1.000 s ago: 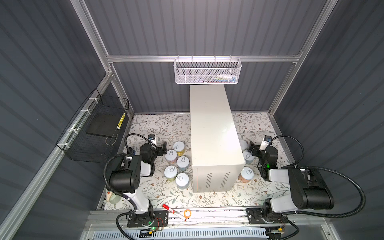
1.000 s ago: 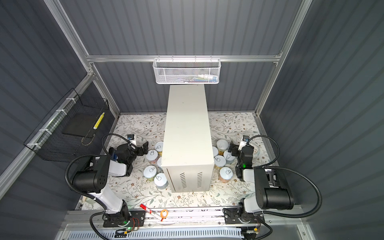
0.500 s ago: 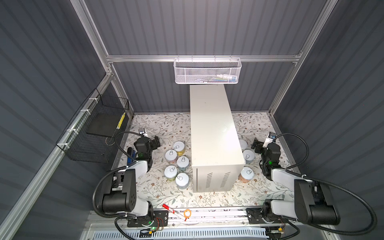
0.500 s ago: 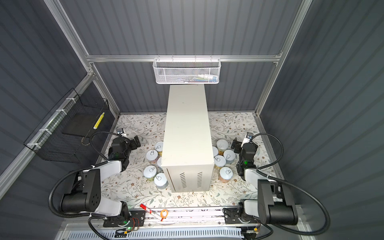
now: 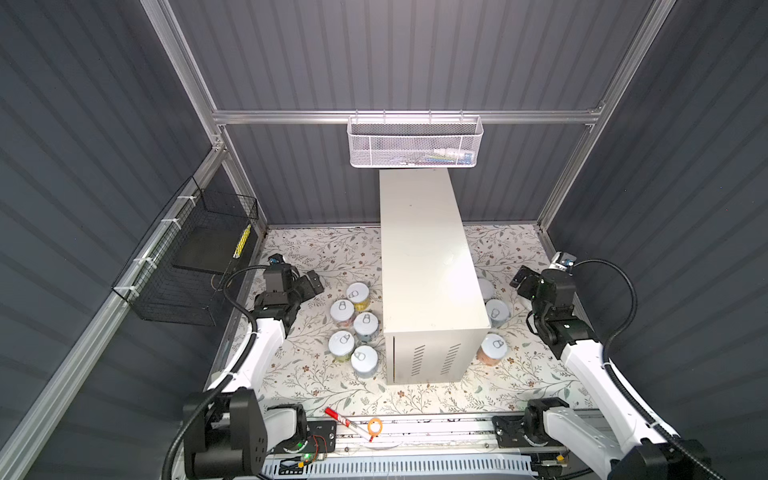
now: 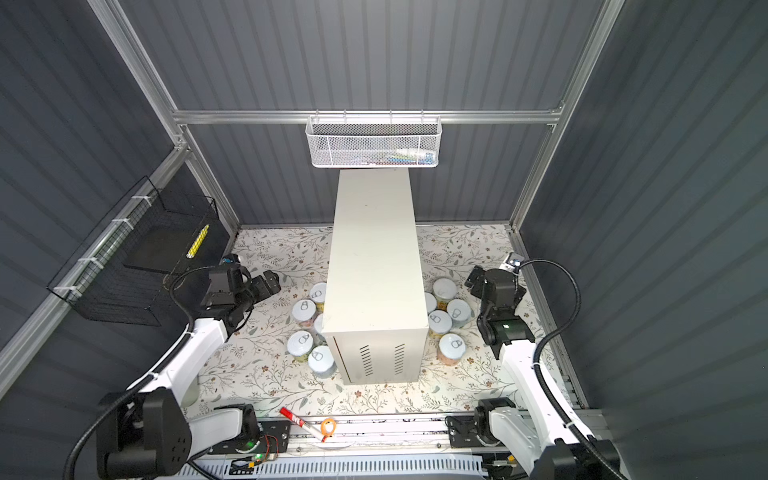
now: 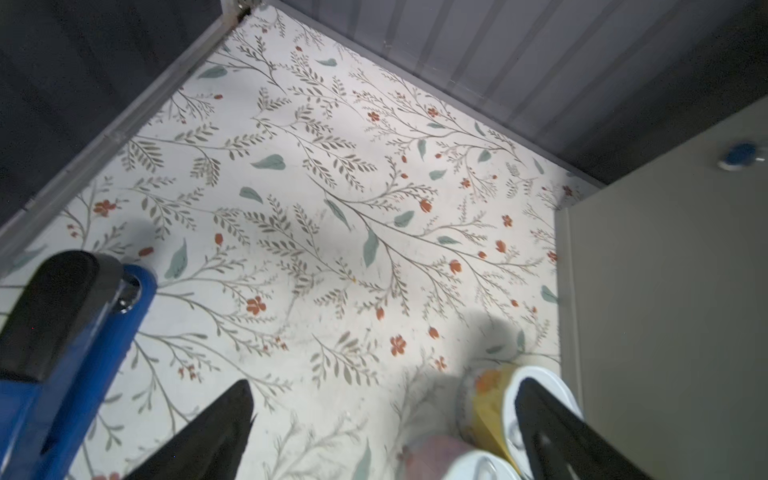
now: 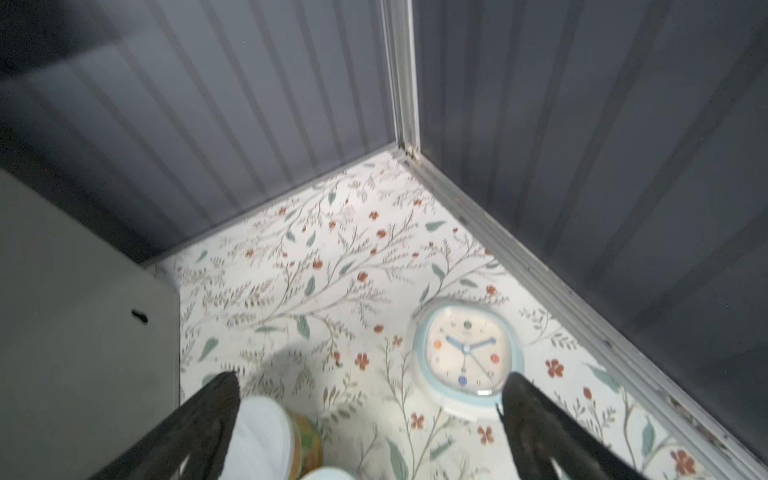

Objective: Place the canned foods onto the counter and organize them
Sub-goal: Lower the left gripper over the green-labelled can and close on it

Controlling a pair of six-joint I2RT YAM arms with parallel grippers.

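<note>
The counter (image 5: 424, 257) (image 6: 374, 257) is a long cream box standing mid-floor, and its top is bare. Several canned foods (image 5: 342, 311) stand on the floral floor to its left, and several more (image 6: 439, 322) to its right. My left gripper (image 5: 311, 284) (image 7: 384, 399) hovers open just behind the left group. A yellow-labelled can (image 7: 486, 407) lies by one of its fingers. My right gripper (image 5: 521, 282) (image 8: 370, 386) is open behind the right group, with a green-orange can (image 8: 266, 436) beside one of its fingers. Neither holds anything.
A white clock (image 8: 467, 357) lies flat on the floor near the right wall. A white mesh basket (image 5: 413, 141) hangs over the counter's far end, and a black wire basket (image 5: 195, 257) hangs on the left wall. A red marker (image 5: 349, 423) and an orange ring (image 5: 375, 424) lie on the front rail.
Both arms have unfolded, their elbows swinging down toward the front rail, while the wrists stay near the can groups. Both grippers stayed open and no can has moved.
</note>
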